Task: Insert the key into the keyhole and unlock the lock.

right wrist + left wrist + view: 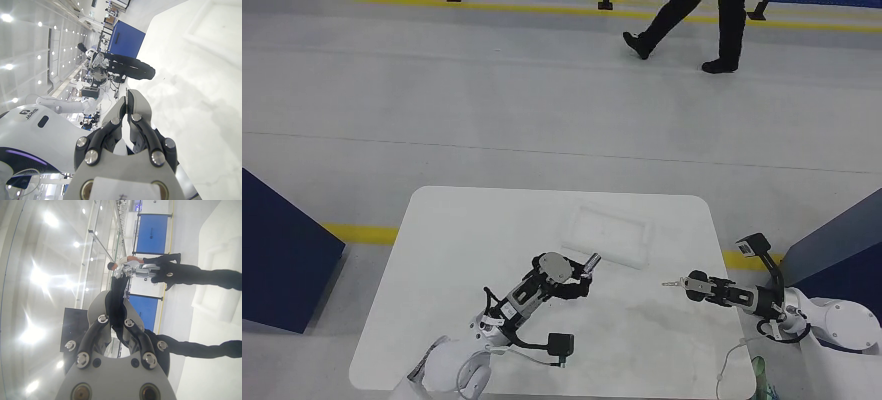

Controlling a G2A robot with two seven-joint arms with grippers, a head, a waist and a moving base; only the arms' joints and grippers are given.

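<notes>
Now left end effector [580,276] clasps lock [591,262]; right end effector [686,284] pinches key [672,284], apart.

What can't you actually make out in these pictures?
- Key teeth: in the right wrist view the key sits edge-on in the right hand; in the top view it is too small.
- Keyhole: in the top view the lock is too small to show it.
- Locked or unlocked: in the left wrist view glare washes the lock's metal, held by the left hand.
</notes>
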